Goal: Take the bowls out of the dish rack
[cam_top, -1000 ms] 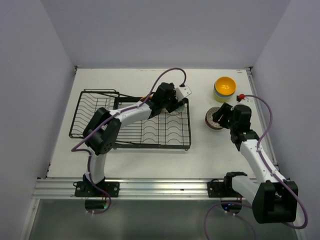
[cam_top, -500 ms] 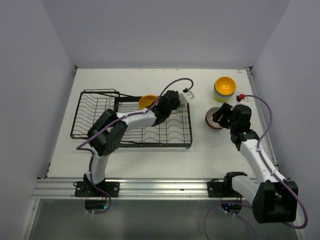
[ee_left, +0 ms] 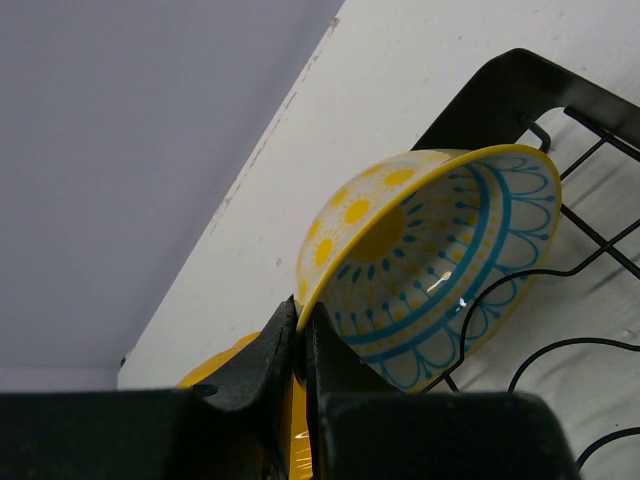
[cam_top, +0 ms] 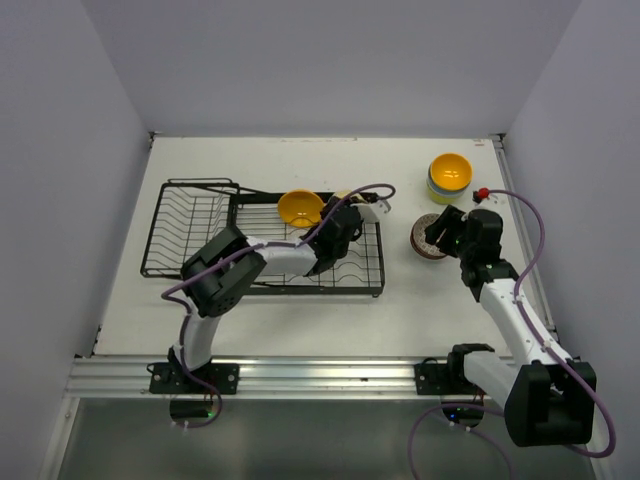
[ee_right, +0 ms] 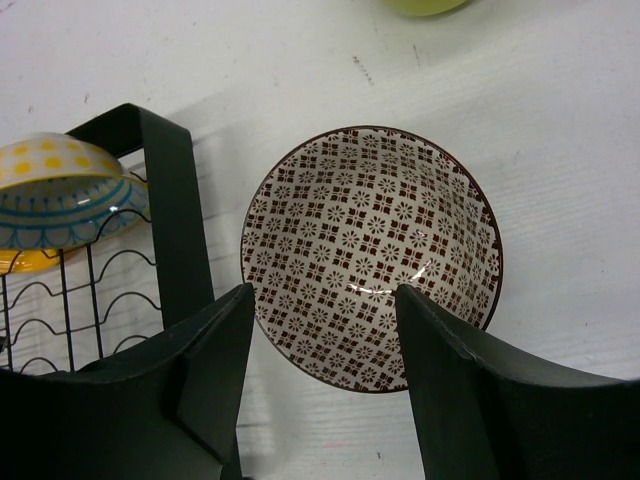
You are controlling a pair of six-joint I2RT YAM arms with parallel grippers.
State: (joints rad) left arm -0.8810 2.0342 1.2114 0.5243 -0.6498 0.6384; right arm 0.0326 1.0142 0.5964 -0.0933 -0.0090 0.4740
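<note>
left hand (ee_left: 298,335) pinches rim of yellow, teal-patterned bowl (ee_left: 430,260), tilted over black wire dish rack (cam_top: 320,294). right hand (ee_right: 320,292) open over red-brown patterned bowl (ee_right: 375,240) on table (cam_top: 300,325), near yellow-topped bowl stack (cam_top: 450,173). orange-yellow bowl (cam_top: 300,207) in rack: unloading unfinished.

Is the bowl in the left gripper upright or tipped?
Tipped: the patterned bowl stands on edge, its rim pinched in the left gripper.

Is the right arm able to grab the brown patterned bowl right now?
Probably yes: the right gripper hangs open directly above the brown patterned bowl, with nothing between them.
</note>
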